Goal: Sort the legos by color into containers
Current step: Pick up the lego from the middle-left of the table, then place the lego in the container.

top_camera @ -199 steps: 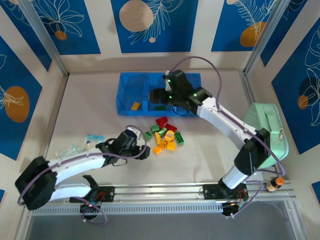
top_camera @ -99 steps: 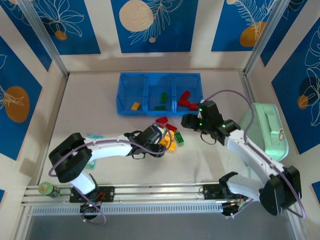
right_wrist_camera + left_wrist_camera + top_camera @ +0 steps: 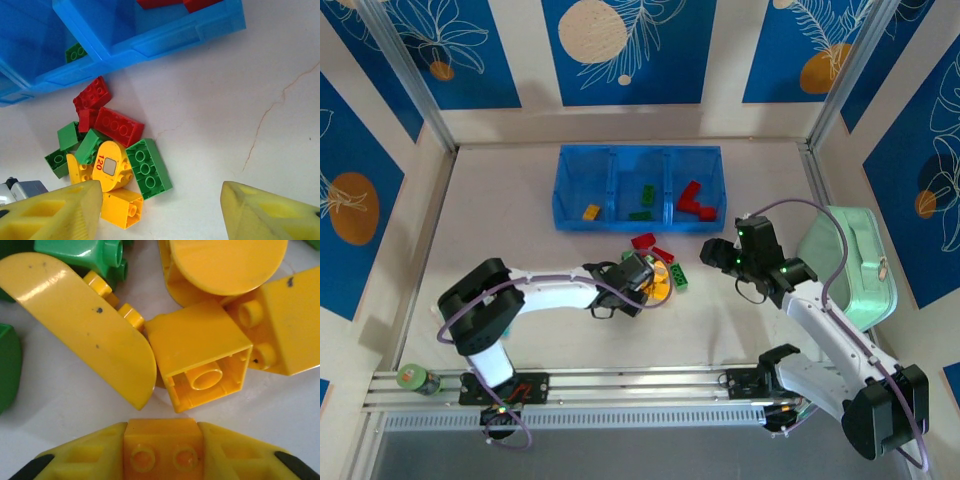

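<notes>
From above, my left hand (image 3: 642, 280) is down in the pile of bricks (image 3: 658, 268) on the bench, just in front of the blue tray (image 3: 638, 150). My right hand (image 3: 717, 252) hangs near the pile's right side, apart from it. If both arms work this small heap at once, I think they could knock together. The tray's near wall stands between the pile and the bins, so a low carry would catch on it. The green pouch (image 3: 855, 260) and a little can (image 3: 412, 377) sit well apart.

At my left wrist, the fingers have closed on a small orange brick (image 3: 162, 442), pinched only at the tips. That shallow hold is my worry, because a quick lift could let it slip or twist out. A yellow cube (image 3: 200, 357) and a half-round yellow piece (image 3: 85, 325) lie just beyond it and may get nudged.

At my right wrist, the fingers stand apart with nothing between them, over bare bench. The long green brick (image 3: 148, 167) is nearest, packed against its neighbours, so picking one cleanly looks awkward.
</notes>
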